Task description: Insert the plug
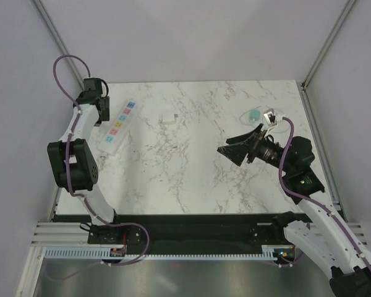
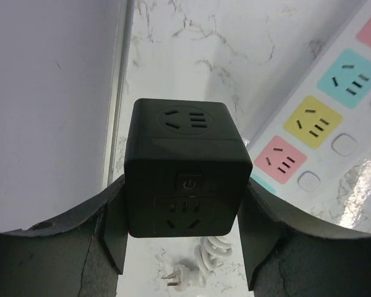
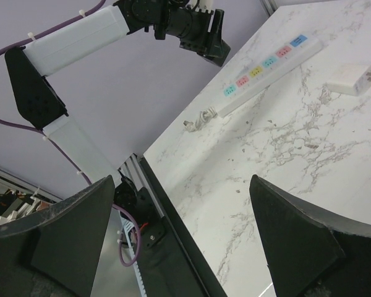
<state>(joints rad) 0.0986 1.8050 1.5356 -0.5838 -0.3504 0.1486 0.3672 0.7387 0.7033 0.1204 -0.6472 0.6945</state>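
Observation:
My left gripper point(image 1: 99, 105) is shut on a black cube socket adapter point(image 2: 185, 167), held above the table's far left edge; a finger presses each side of the cube. A white power strip point(image 1: 119, 127) with coloured sockets lies just right of it and shows in the left wrist view point(image 2: 321, 124) and the right wrist view point(image 3: 269, 62). Its white plug point(image 2: 184, 275) on a coiled cord lies on the table below the cube. My right gripper point(image 1: 235, 150) is open and empty, raised over the right half of the table.
A white charger block point(image 1: 167, 117) lies on the marble table point(image 1: 191, 173) right of the strip, also in the right wrist view point(image 3: 357, 80). A teal object point(image 1: 252, 115) and a small white item point(image 1: 271, 116) sit at the far right. Grey walls enclose the table.

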